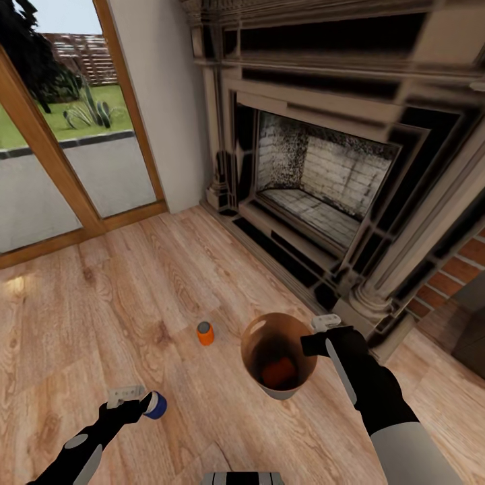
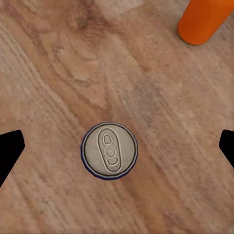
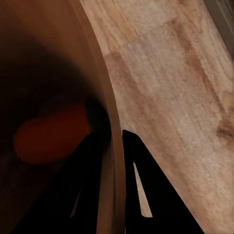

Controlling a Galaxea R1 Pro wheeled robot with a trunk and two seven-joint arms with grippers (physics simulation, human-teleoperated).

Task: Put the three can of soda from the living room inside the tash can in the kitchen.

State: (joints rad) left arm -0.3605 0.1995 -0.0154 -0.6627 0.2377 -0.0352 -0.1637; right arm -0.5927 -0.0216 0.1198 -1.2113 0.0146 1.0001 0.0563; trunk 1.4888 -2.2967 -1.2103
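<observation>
My right gripper (image 1: 312,343) is shut on the rim of the tash can (image 1: 286,391), holding it above the wood floor. An orange can of soda (image 1: 278,371) lies in its glossy brown inside. In the right wrist view one finger is inside the bin's wall (image 3: 105,87) and one outside, with that orange can (image 3: 48,134) beyond. A second orange can (image 1: 205,333) stands on the floor. The dark blue can (image 1: 156,405) stands upright under my left gripper (image 1: 143,403). In the left wrist view its silvery top (image 2: 109,151) sits between the wide-open fingers (image 2: 9,151), with the orange can (image 2: 202,19) further off.
The dark fireplace (image 1: 316,175) with red brick (image 1: 458,269) beside it runs along the right. Wood-framed glass doors (image 1: 60,155) stand at the back left. Bare wood floor (image 1: 101,289) lies around the cans.
</observation>
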